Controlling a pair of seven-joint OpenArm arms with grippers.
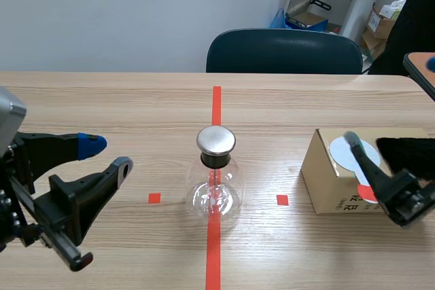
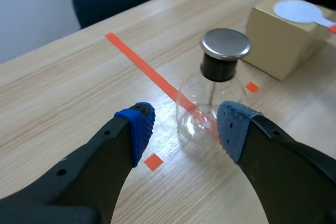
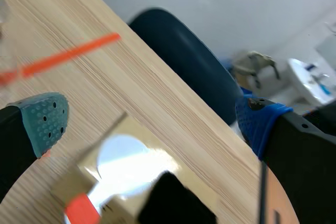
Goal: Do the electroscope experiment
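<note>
White wand (image 1: 338, 150): on box (image 1: 325, 187), handle toward right fingers (image 3: 47, 121)
Right fingers: released, over box
Left fingers (image 2: 136, 127): released, far from box

An office-like workroom: wooden table (image 1: 102, 113), blue chair (image 1: 285, 52), stored boxes (image 1: 380, 25).

Dk-blue chair (image 1: 284, 51), pale wall (image 1: 136, 11) behind.

The left arm (image 1: 30, 198) comes in low, and the left tool (image 1: 107, 155) points toward the middle with its two fingers partly open. The right arm (image 1: 410, 200) is low too; the right tool (image 3: 153, 123) tilts downward, fingers wide apart.
</note>
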